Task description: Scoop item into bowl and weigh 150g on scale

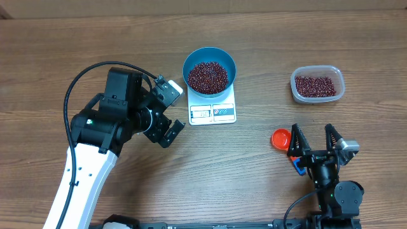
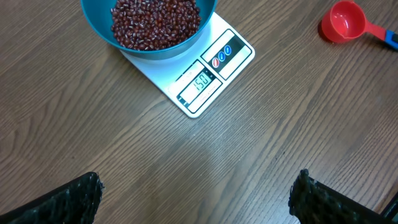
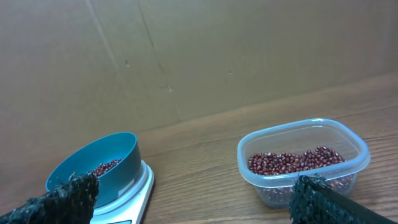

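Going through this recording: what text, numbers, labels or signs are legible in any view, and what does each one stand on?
"150": on the display of the scale, left wrist view.
Marks on the scale's buttons: too small to read.
Overhead view: the display is too blurred to read.
No text visible on the bowl, tub or scoop.

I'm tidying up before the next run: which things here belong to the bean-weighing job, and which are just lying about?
Job: beans, blue bowl, scale, red scoop, clear tub holding more beans.
Lying about: nothing that I can see; only the cardboard wall behind.
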